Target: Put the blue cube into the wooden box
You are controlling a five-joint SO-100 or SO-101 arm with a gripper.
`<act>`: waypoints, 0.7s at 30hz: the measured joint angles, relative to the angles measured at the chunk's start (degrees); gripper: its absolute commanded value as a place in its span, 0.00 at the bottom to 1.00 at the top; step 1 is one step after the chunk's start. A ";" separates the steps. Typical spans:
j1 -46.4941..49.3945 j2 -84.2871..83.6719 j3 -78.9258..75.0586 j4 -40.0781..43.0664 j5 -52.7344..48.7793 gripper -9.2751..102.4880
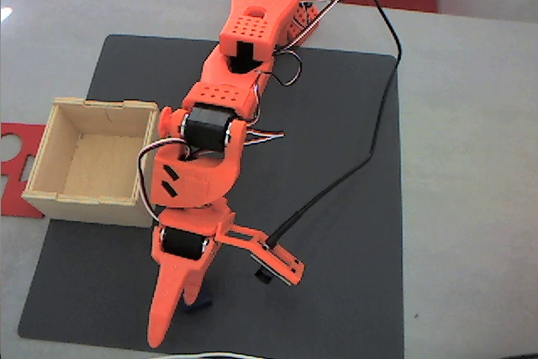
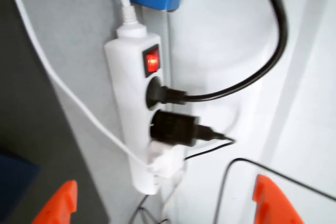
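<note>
Reaching for the cube

The gripper [image 1: 187,313] is wide open and holds nothing (cube [image 1: 196,299] on the mat below its tips); reach down to it, close gently, then lift toward the box [image 1: 94,160].

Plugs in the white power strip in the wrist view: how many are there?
3. A black plug sits just below the lit red switch, a larger black plug below it, and a white plug lowest on the white power strip. None seems hidden.

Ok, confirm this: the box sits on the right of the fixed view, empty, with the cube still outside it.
Wrong side. In the fixed view the box sits on the left, not the right. It is empty, and the cube is still outside it, on the mat by the pincer.
</note>
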 measured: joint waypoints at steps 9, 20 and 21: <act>1.23 -5.19 0.00 -4.13 -2.99 0.46; 3.08 -5.45 0.00 -0.35 0.00 0.46; 3.34 -5.45 0.00 0.53 0.62 0.46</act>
